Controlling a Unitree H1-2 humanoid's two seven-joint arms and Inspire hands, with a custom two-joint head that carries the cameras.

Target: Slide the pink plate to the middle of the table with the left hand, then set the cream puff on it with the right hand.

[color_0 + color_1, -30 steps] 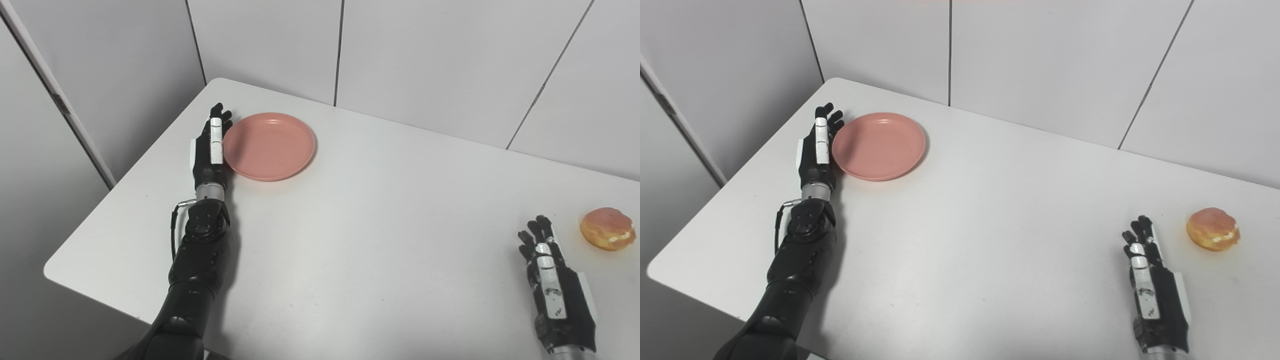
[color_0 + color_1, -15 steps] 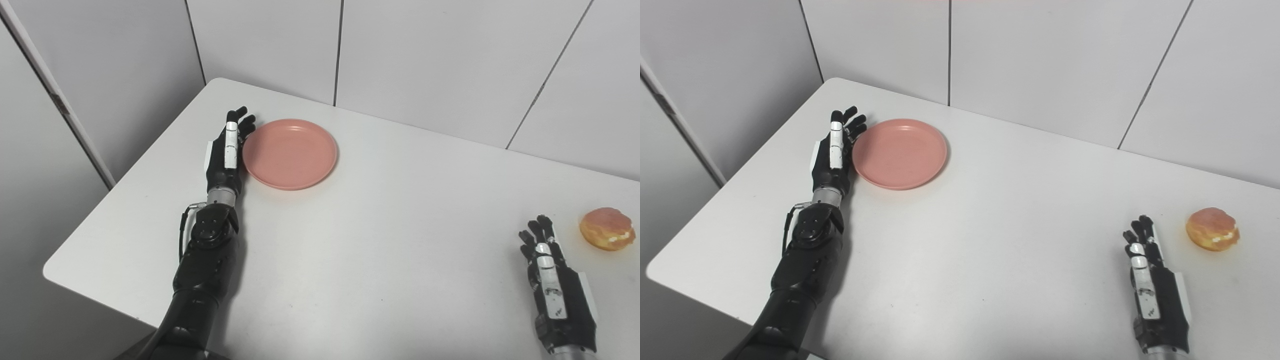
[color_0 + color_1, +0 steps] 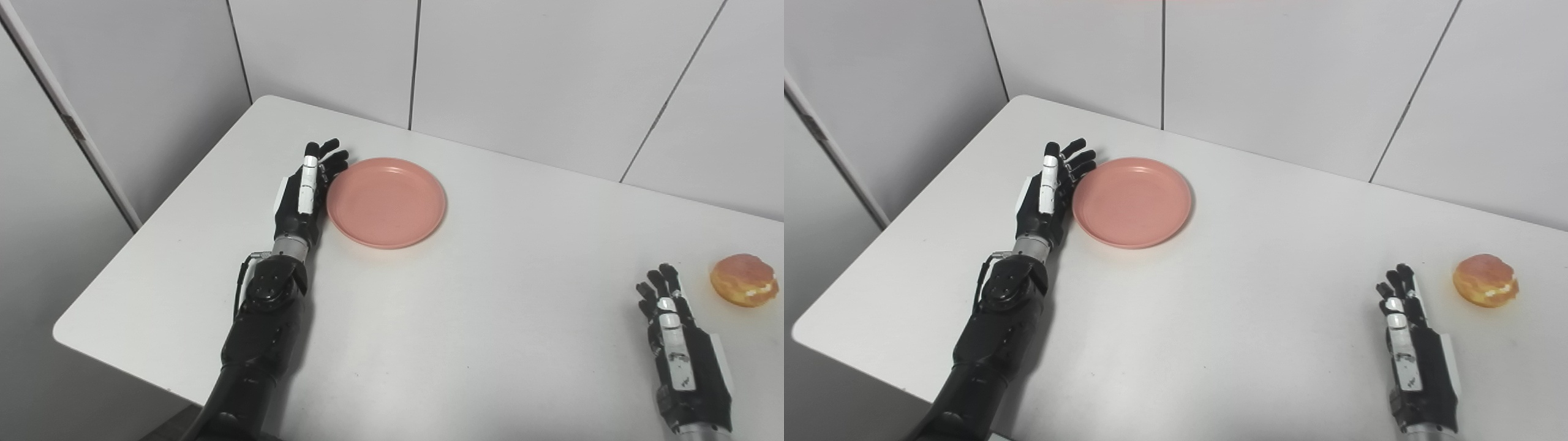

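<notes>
The left black robot hand point(image 3: 301, 197) stands on its edge at the far left of the scene, palm facing right, its fingers point(image 3: 323, 160) straight, slightly fanned and pointing away to the far side. Its glossy black forearm point(image 3: 263, 318) reaches in from the near left edge and runs up to a silver wrist ring. The right black robot hand point(image 3: 1415, 358) waits at the near right, also edge-on, fingers stretched forward and holding nothing; only its wrist shows at the bottom edge.
</notes>
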